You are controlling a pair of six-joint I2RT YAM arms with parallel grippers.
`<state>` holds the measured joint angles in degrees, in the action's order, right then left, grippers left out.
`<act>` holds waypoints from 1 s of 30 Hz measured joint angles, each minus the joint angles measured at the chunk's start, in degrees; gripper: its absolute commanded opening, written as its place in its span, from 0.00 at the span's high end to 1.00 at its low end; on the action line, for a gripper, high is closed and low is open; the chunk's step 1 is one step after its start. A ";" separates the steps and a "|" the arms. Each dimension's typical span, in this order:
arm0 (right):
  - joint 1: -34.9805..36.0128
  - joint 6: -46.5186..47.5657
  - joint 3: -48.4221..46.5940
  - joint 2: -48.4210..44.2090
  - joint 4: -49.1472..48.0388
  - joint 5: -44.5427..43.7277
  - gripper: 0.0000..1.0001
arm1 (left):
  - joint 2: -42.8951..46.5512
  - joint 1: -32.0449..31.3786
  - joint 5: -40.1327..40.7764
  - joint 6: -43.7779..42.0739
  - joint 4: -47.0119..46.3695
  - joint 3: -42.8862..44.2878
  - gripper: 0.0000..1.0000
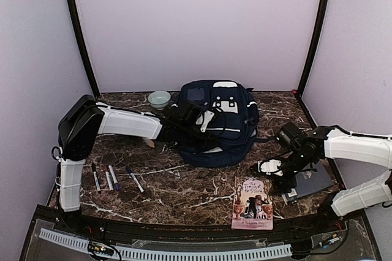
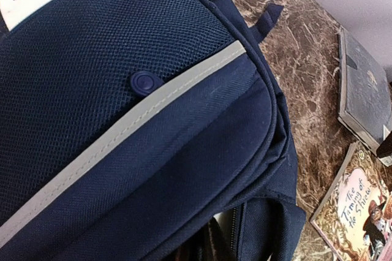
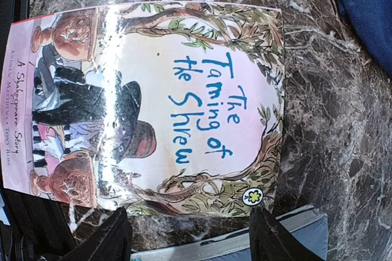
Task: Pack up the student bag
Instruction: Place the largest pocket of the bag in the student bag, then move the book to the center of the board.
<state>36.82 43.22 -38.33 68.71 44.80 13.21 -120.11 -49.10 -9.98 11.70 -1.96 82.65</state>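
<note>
Paperback "The Taming of the Shrew" (image 1: 252,203) lies at 5 o'clock on the marble table (image 1: 184,193), with pens (image 1: 113,178) at 8 o'clock. The right gripper (image 1: 267,167) hangs just past the paperback's right edge, its fingers (image 3: 116,239) spread wide and empty, beside a dark hardcover (image 1: 312,184) at 4 o'clock. Farther back, the bag (image 1: 233,141) lies at 12 o'clock, front panel up. The left gripper (image 1: 205,123) is over its left side; its fingers are only slightly apart. A pale bowl (image 1: 159,98) stands at 11 o'clock.
</note>
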 measured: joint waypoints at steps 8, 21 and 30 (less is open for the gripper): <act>0.28 3.39 0.02 -1.99 2.89 -3.23 0.32 | 3.72 1.66 0.87 -1.62 6.67 1.42 0.46; 1.42 5.51 2.64 0.02 -0.39 -7.91 0.32 | 27.36 -4.42 -3.63 14.51 7.78 -20.41 0.41; 4.15 3.32 3.52 5.81 -7.52 -10.05 0.35 | 27.47 -4.22 -9.88 26.80 3.67 -31.04 0.40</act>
<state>40.97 46.54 -34.81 74.52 37.28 3.16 -92.64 -53.32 -19.86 38.50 1.72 51.62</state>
